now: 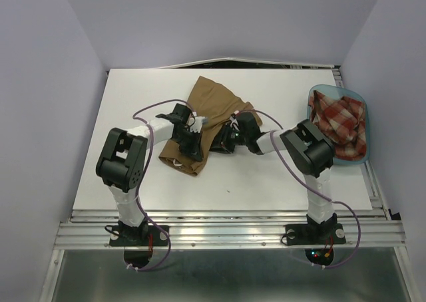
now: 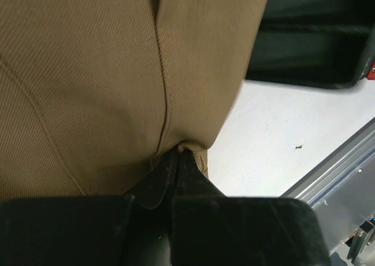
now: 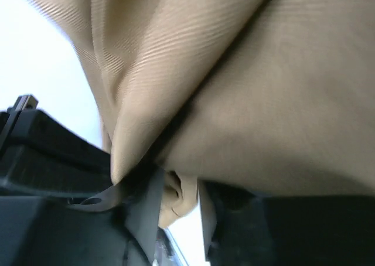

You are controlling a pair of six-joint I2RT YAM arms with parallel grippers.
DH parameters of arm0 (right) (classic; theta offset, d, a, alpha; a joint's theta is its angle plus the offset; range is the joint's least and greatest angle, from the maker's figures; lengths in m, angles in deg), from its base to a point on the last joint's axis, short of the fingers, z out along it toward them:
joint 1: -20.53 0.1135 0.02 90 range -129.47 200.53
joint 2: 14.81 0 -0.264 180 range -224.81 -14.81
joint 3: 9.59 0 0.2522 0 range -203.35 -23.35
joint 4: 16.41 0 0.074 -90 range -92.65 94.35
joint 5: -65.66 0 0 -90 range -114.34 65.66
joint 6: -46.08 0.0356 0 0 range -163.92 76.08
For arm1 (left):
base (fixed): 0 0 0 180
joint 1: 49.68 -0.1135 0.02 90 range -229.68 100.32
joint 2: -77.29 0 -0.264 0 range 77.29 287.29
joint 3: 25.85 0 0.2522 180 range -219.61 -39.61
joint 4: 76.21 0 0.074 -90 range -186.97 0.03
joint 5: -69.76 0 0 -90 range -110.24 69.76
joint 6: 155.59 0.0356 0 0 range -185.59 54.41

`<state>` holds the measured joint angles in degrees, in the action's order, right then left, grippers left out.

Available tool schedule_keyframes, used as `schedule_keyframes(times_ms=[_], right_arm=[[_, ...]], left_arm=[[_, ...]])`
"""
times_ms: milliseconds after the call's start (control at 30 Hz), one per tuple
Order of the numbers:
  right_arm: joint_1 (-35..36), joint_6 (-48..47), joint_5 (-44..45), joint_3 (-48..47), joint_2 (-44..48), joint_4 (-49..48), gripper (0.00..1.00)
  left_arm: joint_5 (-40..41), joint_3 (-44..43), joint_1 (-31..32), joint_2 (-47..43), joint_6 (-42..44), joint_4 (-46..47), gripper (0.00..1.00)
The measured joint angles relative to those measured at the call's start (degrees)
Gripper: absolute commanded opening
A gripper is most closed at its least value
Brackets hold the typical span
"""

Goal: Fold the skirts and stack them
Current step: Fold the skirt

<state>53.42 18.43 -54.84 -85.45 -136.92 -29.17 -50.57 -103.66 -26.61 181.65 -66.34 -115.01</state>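
Over table (image 1: 266, 182) centre, left fingers (image 2: 176, 166) clamped shut on tan skirt (image 1: 213, 99), right fingers partly open; shallow bunched hold liable to slip, skewing fold.

Both arms reach inward, elbows bent — left pincer (image 2: 180, 154) clamped on tan skirt (image 1: 213, 99); right pincer (image 3: 176, 198) partly open.
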Motion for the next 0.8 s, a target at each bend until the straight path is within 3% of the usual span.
schedule_keyframes(times_ms=[200,433,567,700,767,800], right_arm=[[-6.64,-11.76,0.09,-2.03,6.54,16.37,0.45],[-20.94,-24.81,8.31,-12.39,10.73,33.51,0.57],[-22.4,-29.07,12.81,-23.71,6.6,38.38,0.56],[-22.18,-31.63,13.35,-30.97,-0.83,40.02,0.41],[-22.01,-32.46,13.35,-33.44,-4.68,40.19,0.4],[-21.97,-32.7,13.14,-35.47,-7.69,40.57,0.47]], left_arm=[[-1.49,-1.2,-0.07,1.77,-1.62,-0.39,0.0],[-2.19,-1.22,-0.07,1.97,-2.29,-0.13,0.0],[-2.05,-1.16,-0.04,1.88,-2.27,-0.11,0.0],[-1.68,-1.03,0.02,1.68,-2.29,-0.13,0.0],[-1.25,-0.79,0.11,1.31,-2.01,-0.02,0.0],[-0.92,-0.61,0.22,1.11,-1.81,0.09,0.0]])
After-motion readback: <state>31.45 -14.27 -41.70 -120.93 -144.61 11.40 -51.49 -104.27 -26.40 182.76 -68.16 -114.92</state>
